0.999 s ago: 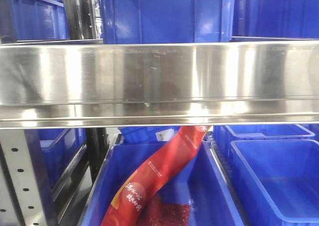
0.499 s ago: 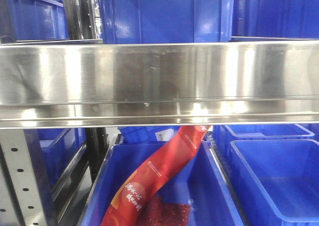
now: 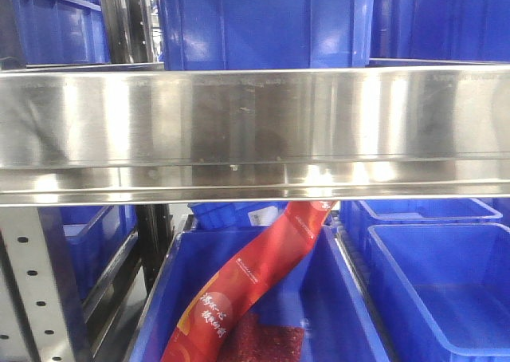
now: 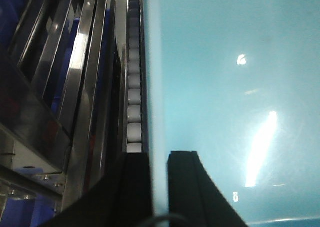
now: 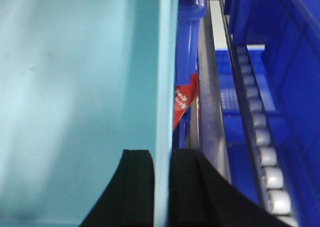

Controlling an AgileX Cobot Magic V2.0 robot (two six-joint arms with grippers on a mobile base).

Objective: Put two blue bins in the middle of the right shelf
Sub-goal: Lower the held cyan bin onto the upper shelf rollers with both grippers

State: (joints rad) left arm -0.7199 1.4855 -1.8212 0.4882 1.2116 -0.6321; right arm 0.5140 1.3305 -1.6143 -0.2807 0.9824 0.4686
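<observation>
Left hand (image 4: 159, 187) and right hand (image 5: 161, 187) each pinched on opposite bin wall (image 5: 165, 87): two-sided grip keeps load level beside shelf rollers (image 4: 134, 102).

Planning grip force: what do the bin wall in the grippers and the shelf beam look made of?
Bin wall: looks like smooth, slightly glossy moulded plastic; it shows soft light spots and a thin even edge. Shelf beam: apparently brushed metal, probably steel, with streaky mirror-like reflections.

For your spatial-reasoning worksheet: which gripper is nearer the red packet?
Right. The right gripper clamps the bin wall, with the red packet just beyond that wall. The left gripper clamps a pale wall; no packet shows in its view.
</observation>
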